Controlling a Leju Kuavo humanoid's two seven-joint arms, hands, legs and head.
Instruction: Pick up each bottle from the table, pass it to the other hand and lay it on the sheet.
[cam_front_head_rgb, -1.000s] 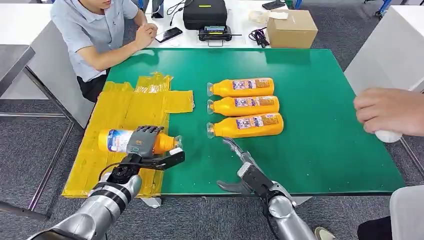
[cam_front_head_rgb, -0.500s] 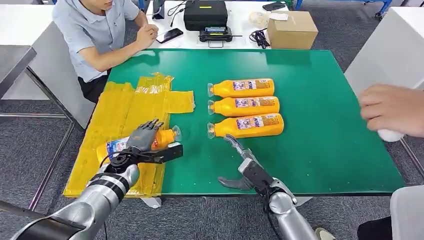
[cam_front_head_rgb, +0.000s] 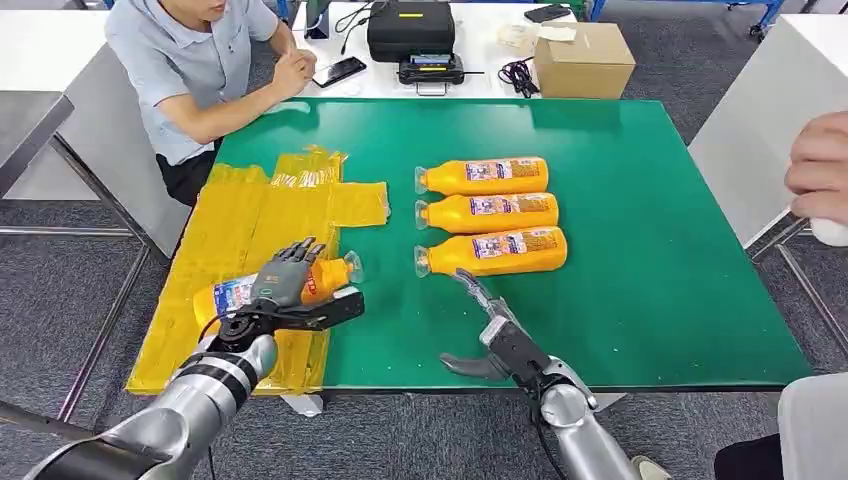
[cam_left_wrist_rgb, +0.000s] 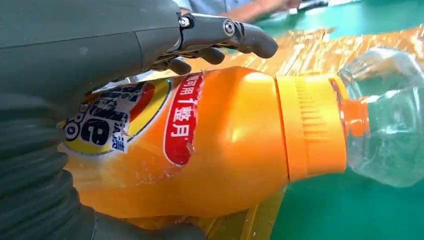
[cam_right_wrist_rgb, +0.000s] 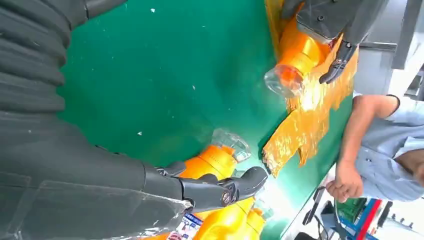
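Observation:
An orange bottle (cam_front_head_rgb: 232, 293) lies on its side on the yellow sheet (cam_front_head_rgb: 250, 210), clear cap toward the green table (cam_front_head_rgb: 650, 200). My left hand (cam_front_head_rgb: 285, 285) hovers over it with fingers lifted and spread; a gap shows between the fingers (cam_left_wrist_rgb: 240, 37) and the bottle (cam_left_wrist_rgb: 225, 140). Three more orange bottles (cam_front_head_rgb: 490, 211) lie side by side in mid-table. My right hand (cam_front_head_rgb: 495, 335) rests open near the front edge, fingers pointing at the nearest bottle (cam_front_head_rgb: 495, 250), holding nothing. The right wrist view shows that bottle (cam_right_wrist_rgb: 215, 160) just beyond the fingers.
A person (cam_front_head_rgb: 190, 70) sits at the back left corner. Another person's hand (cam_front_head_rgb: 820, 170) holding a white object hangs at the right edge. A cardboard box (cam_front_head_rgb: 585, 55) and a black case (cam_front_head_rgb: 410, 25) stand behind the table.
My left hand stayed open over the bottle on the sheet. The person's hand at the right drew back toward the edge. My right hand hardly moved.

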